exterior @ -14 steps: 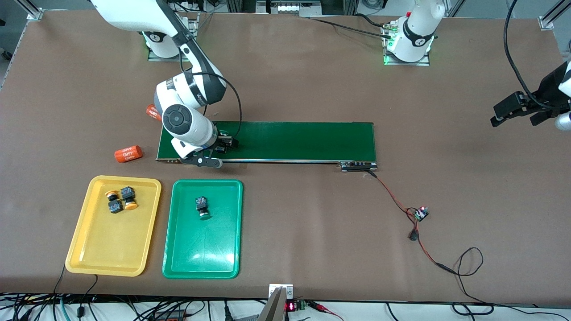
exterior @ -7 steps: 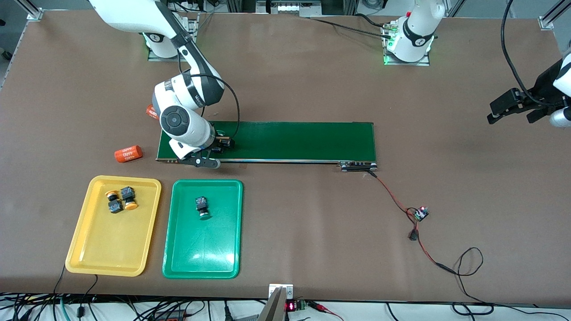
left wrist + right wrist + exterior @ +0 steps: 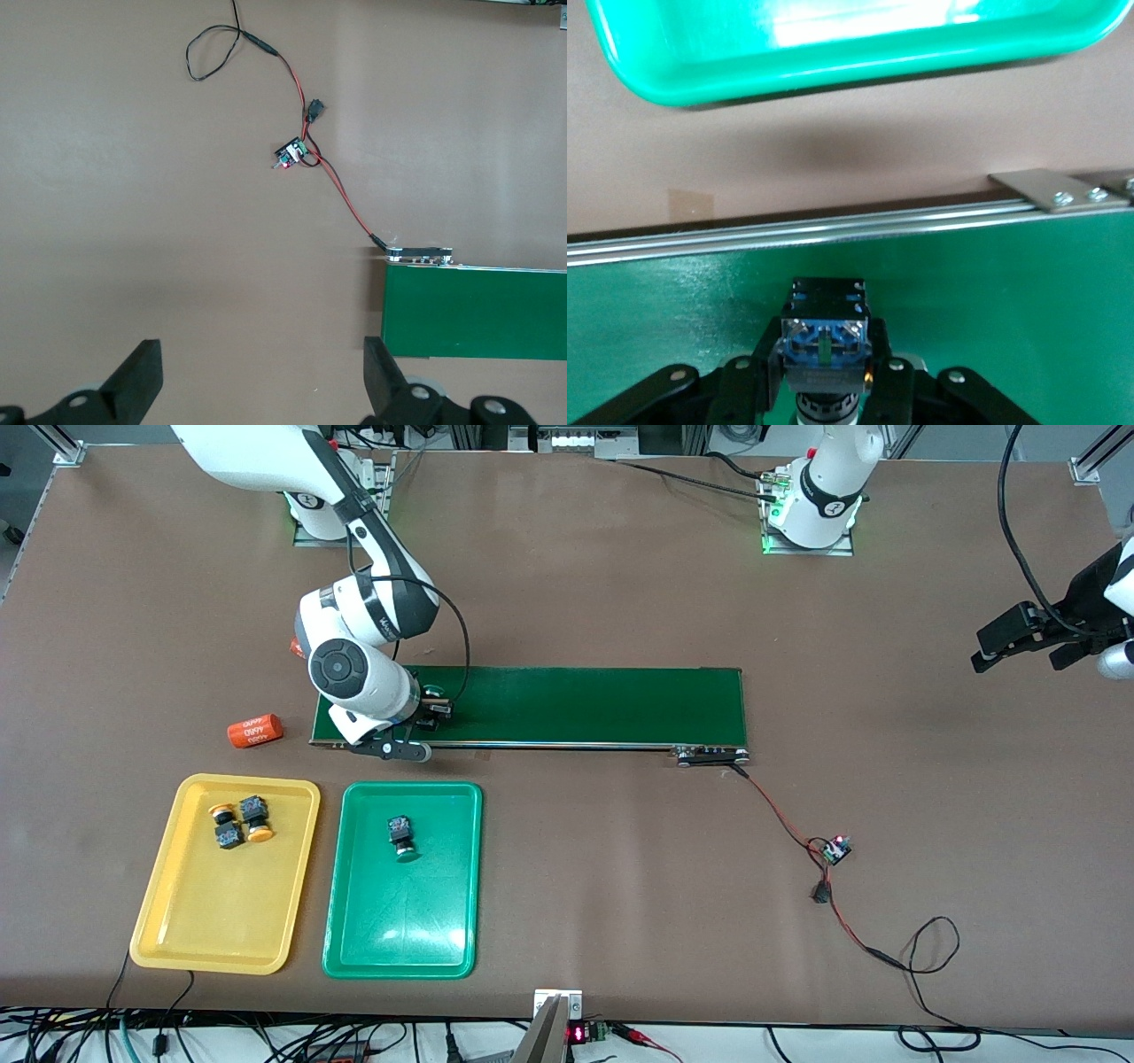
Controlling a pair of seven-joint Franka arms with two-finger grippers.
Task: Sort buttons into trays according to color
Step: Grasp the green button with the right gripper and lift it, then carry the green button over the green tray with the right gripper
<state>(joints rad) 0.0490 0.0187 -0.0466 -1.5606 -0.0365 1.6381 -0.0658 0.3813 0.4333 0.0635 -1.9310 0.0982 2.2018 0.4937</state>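
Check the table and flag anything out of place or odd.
Nothing is spilled or damaged. Two orange cylinders lie loose on the table by the conveyor belt, outside both trays; one is mostly hidden by the right arm. The right pincer is shut on a button over the belt.

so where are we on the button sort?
Done: two yellow buttons in the yellow tray, one green button in the green tray. In hand: right gripper shut on the last button on the conveyor belt. Left: carry it to the green tray. Left gripper waits, open.
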